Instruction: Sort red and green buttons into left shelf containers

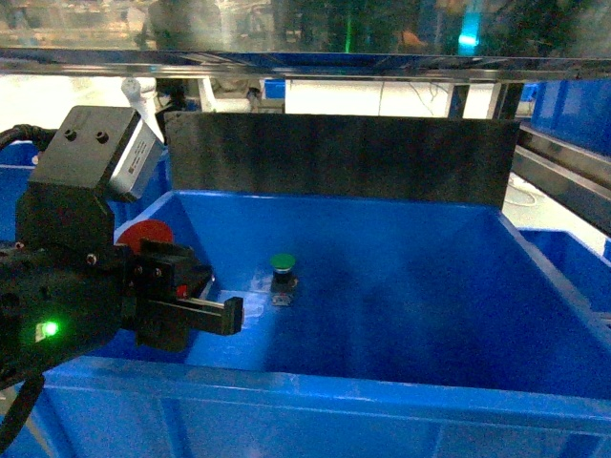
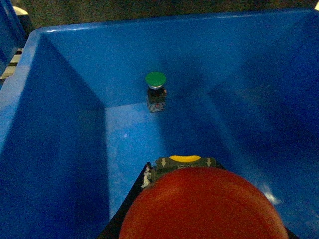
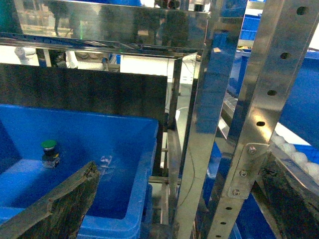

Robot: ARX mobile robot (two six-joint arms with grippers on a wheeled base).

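Observation:
A red button [image 1: 143, 234] with a wide mushroom cap [image 2: 199, 204] is held in my left gripper [image 1: 205, 310], which is shut on its dark body just inside the left wall of a large blue bin [image 1: 315, 386]. In the left wrist view the red cap fills the bottom, hiding most of the left gripper [image 2: 182, 167]. A green button [image 1: 282, 267] stands upright on the bin floor, ahead of that gripper [image 2: 155, 92]. It also shows in the right wrist view as the green button [image 3: 49, 152]. My right gripper [image 3: 179, 172] hangs open right of the bin, out of the head view.
A dark board [image 1: 334, 157] stands behind the bin. A steel shelf rail [image 1: 305, 67] runs overhead. Perforated steel posts [image 3: 209, 124] rise straight ahead of the right gripper. More blue bins [image 1: 573, 253] stand to the right and another at the far left [image 1: 14, 191].

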